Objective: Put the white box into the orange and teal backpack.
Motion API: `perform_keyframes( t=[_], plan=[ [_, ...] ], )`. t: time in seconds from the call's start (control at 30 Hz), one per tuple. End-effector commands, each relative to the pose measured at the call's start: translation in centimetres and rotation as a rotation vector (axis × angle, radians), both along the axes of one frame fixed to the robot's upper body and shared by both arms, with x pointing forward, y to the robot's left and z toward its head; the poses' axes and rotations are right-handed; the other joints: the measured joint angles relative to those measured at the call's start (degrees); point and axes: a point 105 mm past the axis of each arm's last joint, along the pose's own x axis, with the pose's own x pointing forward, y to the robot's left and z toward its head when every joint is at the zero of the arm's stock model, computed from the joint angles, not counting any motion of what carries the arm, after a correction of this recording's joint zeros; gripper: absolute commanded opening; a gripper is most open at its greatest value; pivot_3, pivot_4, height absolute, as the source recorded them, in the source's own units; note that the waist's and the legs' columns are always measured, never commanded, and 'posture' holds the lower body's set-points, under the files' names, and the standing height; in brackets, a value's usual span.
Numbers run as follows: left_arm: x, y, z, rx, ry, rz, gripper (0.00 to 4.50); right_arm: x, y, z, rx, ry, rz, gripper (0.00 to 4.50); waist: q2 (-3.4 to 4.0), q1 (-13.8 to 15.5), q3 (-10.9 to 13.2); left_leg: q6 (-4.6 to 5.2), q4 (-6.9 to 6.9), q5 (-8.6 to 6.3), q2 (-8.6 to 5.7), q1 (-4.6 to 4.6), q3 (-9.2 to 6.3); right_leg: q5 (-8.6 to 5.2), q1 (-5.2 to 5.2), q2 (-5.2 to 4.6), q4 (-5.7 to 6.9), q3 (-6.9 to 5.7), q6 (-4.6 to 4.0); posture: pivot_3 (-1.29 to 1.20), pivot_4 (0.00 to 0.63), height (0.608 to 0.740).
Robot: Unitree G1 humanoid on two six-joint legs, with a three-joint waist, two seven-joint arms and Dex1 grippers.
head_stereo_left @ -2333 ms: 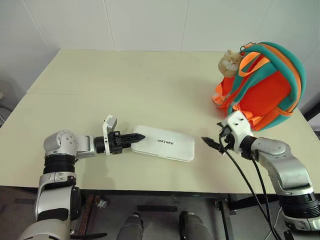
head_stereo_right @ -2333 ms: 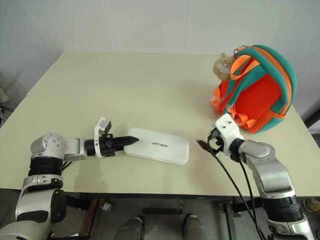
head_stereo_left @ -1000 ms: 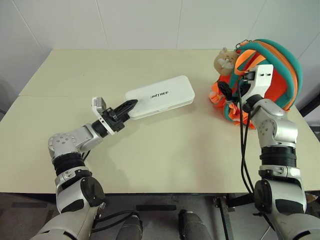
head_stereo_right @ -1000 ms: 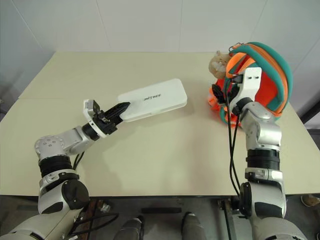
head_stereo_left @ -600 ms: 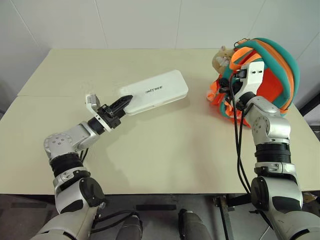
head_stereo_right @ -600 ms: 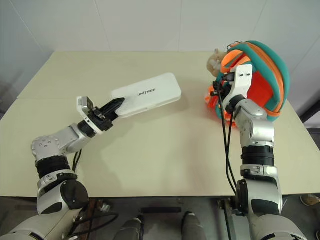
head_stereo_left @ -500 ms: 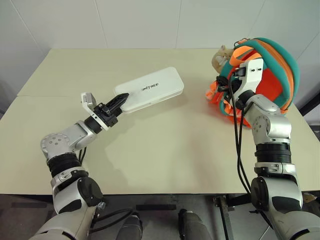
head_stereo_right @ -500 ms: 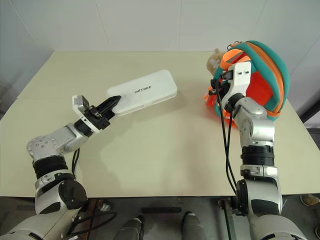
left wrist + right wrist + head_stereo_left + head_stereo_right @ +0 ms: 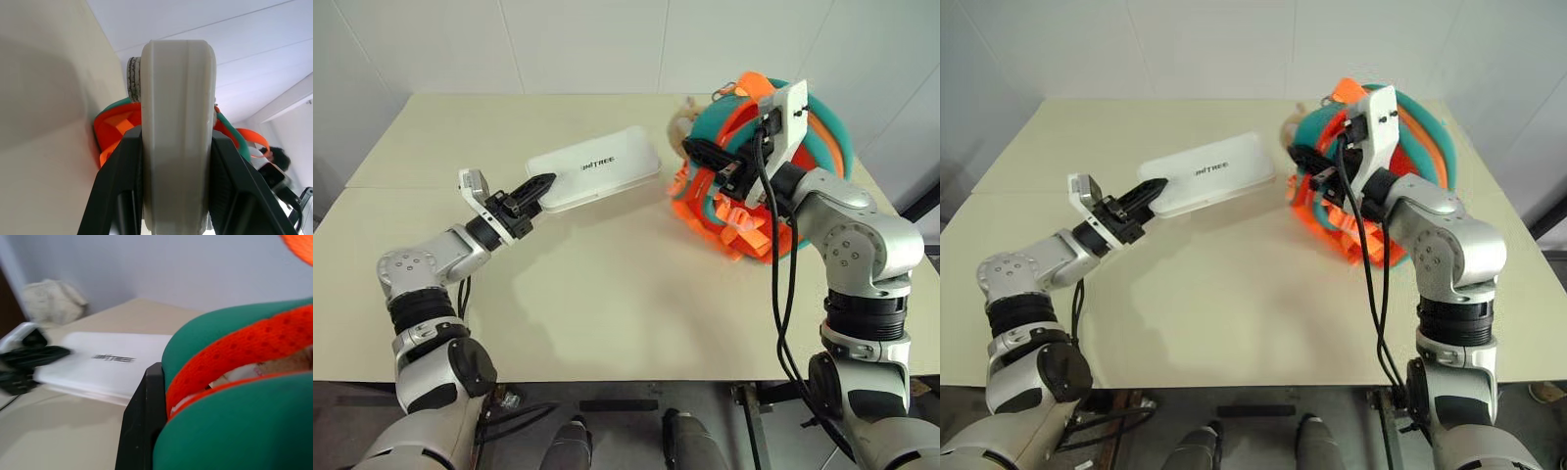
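Bare cream rectangular tabletop open front and left; bulky orange-and-teal fabric backpack blocks right, flat white box just beside it.

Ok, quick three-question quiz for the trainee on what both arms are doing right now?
1. True or false: the white box lies flat on the table.
2. What is the right gripper shut on? A) the box B) the orange and teal backpack C) nothing
3. Which gripper holds the box?

Key:
1. False: it is held up by one end, above the table.
2. B.
3. The left gripper.
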Motion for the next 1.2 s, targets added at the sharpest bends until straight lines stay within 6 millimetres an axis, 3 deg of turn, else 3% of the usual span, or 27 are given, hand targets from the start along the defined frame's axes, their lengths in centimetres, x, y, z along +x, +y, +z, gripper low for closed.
perform_keyframes(
  t=[0.03, 0.33, 0.53, 0.63, 0.87, 1.1, 1.2],
  plan=[
    [0.0, 1.2, 2.4, 0.005, -0.090, 0.032, 1.28, -3.7, 1.3, 2.3, -0.032, -0.102, 0.145, 0.00, -0.02, 0.00, 0.01, 0.01, 0.00, -0.01, 0.00, -0.01, -0.01, 0.00, 0.00, 0.00, 0.00, 0.00, 0.00, 0.00, 0.150, 0.740],
    [0.2, 4.5, 4.2, 0.070, -0.138, 0.114, 1.28, -8.4, 1.9, 1.8, -0.131, -0.085, 0.365, 0.00, -0.02, 0.07, 0.02, 0.05, -0.01, -0.07, 0.00, -0.02, 0.03, -0.01, -0.01, 0.00, -0.30, 0.00, -0.01, 0.00, 0.150, 0.740],
    [0.2, 5.1, 5.0, 0.095, -0.155, 0.107, 1.28, -11.0, 2.2, 1.7, -0.187, -0.069, 0.496, 0.00, -0.02, 0.14, 0.03, 0.12, -0.02, -0.17, 0.01, -0.03, 0.05, -0.07, -0.02, 0.00, -0.29, 0.00, 0.01, 0.00, 0.150, 0.740],
    [0.2, 4.8, 5.0, 0.113, -0.159, 0.087, 1.28, -11.5, 2.3, 1.8, -0.166, -0.053, 0.537, 0.00, -0.03, 0.11, 0.03, 0.13, -0.02, -0.18, 0.02, -0.04, 0.06, -0.07, -0.02, 0.00, -0.28, 0.00, 0.01, 0.00, 0.150, 0.740],
    [-0.1, 4.1, 4.6, 0.205, -0.218, 0.038, 1.28, -12.5, 1.6, -0.8, -0.224, -0.025, 0.594, 0.00, -0.04, 0.18, 0.04, 0.15, 0.00, -0.20, 0.02, -0.06, 0.08, -0.08, -0.02, -0.01, -0.27, 0.00, 0.03, 0.00, 0.150, 0.740],
    [-2.2, 3.9, 5.6, 0.248, -0.380, -0.048, 1.28, -12.5, -0.3, -2.5, -0.246, -0.016, 0.601, 0.00, -0.04, 0.05, 0.04, 0.17, 0.10, -0.22, 0.03, -0.04, 0.12, -0.10, -0.02, 0.00, -0.27, 0.00, 0.02, 0.00, 0.150, 0.740],
    [-4.0, 3.9, 6.5, 0.246, -0.510, -0.113, 1.28, -12.0, -1.2, -3.7, -0.293, -0.005, 0.572, 0.00, -0.04, 0.13, 0.04, 0.17, 0.16, -0.23, 0.04, -0.04, 0.11, -0.10, -0.01, 0.00, -0.24, 0.00, 0.01, 0.00, 0.150, 0.740]
  ],
)
